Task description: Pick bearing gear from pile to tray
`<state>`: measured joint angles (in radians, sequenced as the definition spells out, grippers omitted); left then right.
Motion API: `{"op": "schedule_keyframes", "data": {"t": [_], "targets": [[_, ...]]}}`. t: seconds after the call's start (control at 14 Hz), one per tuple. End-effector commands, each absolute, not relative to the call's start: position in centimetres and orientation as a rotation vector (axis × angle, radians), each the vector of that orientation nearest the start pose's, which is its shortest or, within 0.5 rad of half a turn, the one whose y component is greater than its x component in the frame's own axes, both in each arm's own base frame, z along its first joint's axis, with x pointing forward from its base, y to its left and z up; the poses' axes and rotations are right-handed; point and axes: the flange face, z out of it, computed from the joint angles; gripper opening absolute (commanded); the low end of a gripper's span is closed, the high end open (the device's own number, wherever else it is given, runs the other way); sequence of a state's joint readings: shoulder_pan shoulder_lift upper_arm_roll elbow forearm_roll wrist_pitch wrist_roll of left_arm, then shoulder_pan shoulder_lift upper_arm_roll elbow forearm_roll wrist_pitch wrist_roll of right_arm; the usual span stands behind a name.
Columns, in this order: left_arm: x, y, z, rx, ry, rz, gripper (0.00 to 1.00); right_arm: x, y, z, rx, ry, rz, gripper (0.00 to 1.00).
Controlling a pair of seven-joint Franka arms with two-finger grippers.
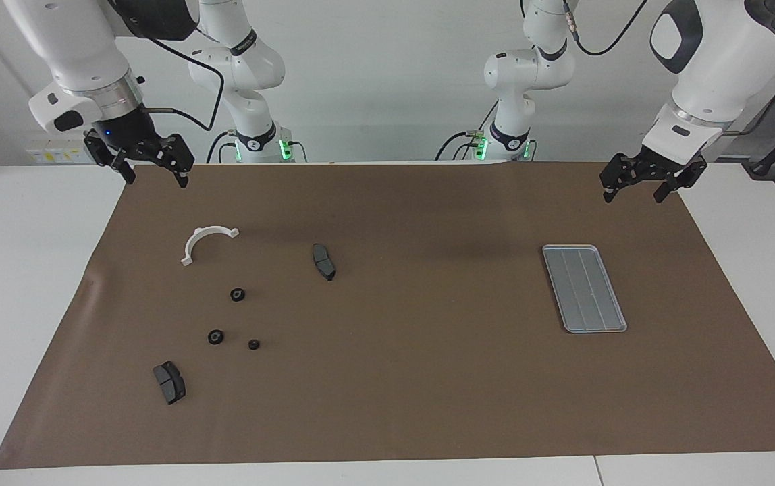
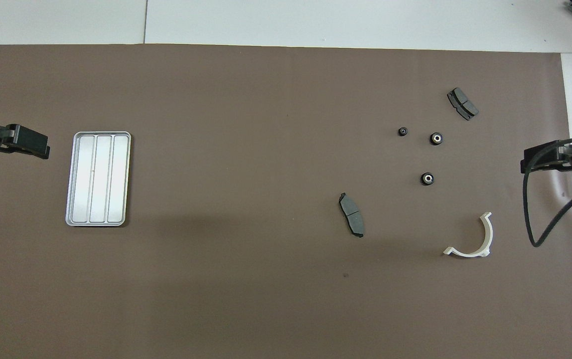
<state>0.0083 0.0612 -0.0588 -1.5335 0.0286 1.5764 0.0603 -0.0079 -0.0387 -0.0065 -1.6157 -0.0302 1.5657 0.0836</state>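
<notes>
The pile lies on the brown mat toward the right arm's end: three small black rings (image 1: 237, 294) (image 1: 216, 336) (image 1: 253, 344), two dark grey curved pads (image 1: 324, 262) (image 1: 169, 382) and a white half-ring bracket (image 1: 193, 243). From overhead, the rings (image 2: 427, 178) (image 2: 436, 138) (image 2: 402, 131) sit between the bracket (image 2: 489, 237) and one pad (image 2: 462, 103). The silver grooved tray (image 1: 583, 288) (image 2: 98, 178) lies toward the left arm's end with nothing in it. My right gripper (image 1: 156, 181) hangs open over the mat's edge. My left gripper (image 1: 634, 197) hangs open over the mat's edge, apart from the tray. Neither holds anything.
The brown mat (image 1: 428, 378) covers most of the white table (image 1: 23, 304). A black cable (image 2: 540, 229) loops down from the right arm over the mat's edge beside the bracket. A wide bare stretch of mat separates the pile from the tray.
</notes>
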Motion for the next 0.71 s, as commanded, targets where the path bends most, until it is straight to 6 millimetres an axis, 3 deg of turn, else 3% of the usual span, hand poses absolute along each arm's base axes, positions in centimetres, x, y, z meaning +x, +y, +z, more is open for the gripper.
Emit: {"op": "schedule_keyframes", "data": {"t": [0.0, 0.64], "targets": [[56.5, -2.27, 61.03, -3.089, 0.158, 0.024, 1.0, 53.5, -1.47, 62.51, -3.176, 0.118, 0.048, 1.0], [56.5, -2.27, 61.03, -3.089, 0.158, 0.024, 1.0, 53.33, -1.12, 62.22, -3.167, 0.117, 0.055, 1.0]]}}
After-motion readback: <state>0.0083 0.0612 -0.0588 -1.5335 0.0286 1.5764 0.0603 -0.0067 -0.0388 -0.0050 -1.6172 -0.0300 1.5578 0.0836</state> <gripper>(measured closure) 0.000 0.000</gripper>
